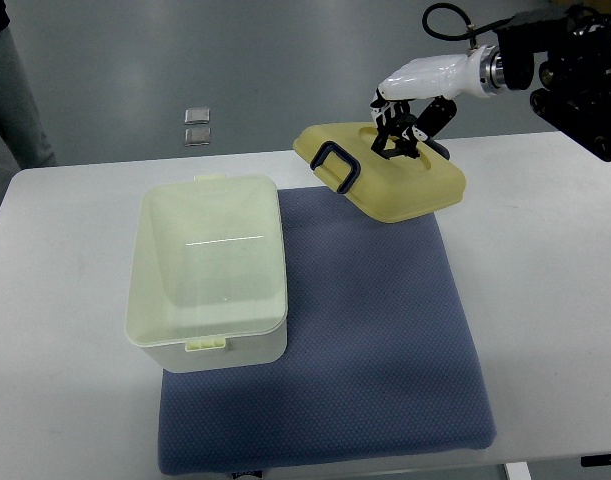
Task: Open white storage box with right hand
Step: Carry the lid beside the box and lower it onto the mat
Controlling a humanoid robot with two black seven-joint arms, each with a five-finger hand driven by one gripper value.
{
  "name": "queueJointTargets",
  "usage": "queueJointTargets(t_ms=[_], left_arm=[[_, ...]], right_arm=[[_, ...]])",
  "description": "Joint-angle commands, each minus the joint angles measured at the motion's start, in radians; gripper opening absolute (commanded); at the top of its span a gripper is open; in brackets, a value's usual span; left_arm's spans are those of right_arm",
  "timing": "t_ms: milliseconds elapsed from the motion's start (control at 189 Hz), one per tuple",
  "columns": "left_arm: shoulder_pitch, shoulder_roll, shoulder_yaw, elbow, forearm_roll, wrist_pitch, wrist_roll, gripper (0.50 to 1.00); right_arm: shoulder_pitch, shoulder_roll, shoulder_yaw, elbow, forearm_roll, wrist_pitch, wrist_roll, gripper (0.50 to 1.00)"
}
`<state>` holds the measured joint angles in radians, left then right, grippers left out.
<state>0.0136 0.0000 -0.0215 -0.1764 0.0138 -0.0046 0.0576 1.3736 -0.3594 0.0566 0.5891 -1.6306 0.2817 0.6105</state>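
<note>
The white storage box (pixel 210 275) stands open on the left part of a blue mat (pixel 375 330), its inside bare. Its pale yellow lid (pixel 385 170), with a dark handle (pixel 335 165), is held tilted in the air off the box, above the mat's far right corner, partly over the table. My right hand (pixel 403 125) comes in from the upper right. Its dark fingers (pixel 393 132) are curled down onto the lid's far part and grip it. The left arm does not show.
The white table (pixel 545 300) carries the mat. Two small metal squares (pixel 197 127) lie on the grey floor beyond the table's far edge. A person's clothing (pixel 7 110) shows at the upper left edge.
</note>
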Motion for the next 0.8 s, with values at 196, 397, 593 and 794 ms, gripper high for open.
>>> queueJointTargets(t_ms=[196,397,593,794], left_arm=[[-0.001,0.0,0.0,0.0,0.0,0.0,-0.001,1.0],[0.0,0.0,0.0,0.002,0.0,0.0,0.001,1.0],[0.0,0.0,0.0,0.002,0.0,0.0,-0.001,1.0],[0.0,0.0,0.0,0.0,0.0,0.0,0.001,1.0]], right_arm=[[-0.05,-0.041,-0.011,0.012,-0.003,-0.012,0.0,0.5],[-0.077,-0.047,-0.067,0.035,-0.005,-0.03,0.0,0.5],[-0.108,-0.046,-0.118,0.097,-0.005,-0.113,0.0,0.5],[-0.106,-0.055,-0.123,0.176,-0.005,-0.121,0.0,0.5]])
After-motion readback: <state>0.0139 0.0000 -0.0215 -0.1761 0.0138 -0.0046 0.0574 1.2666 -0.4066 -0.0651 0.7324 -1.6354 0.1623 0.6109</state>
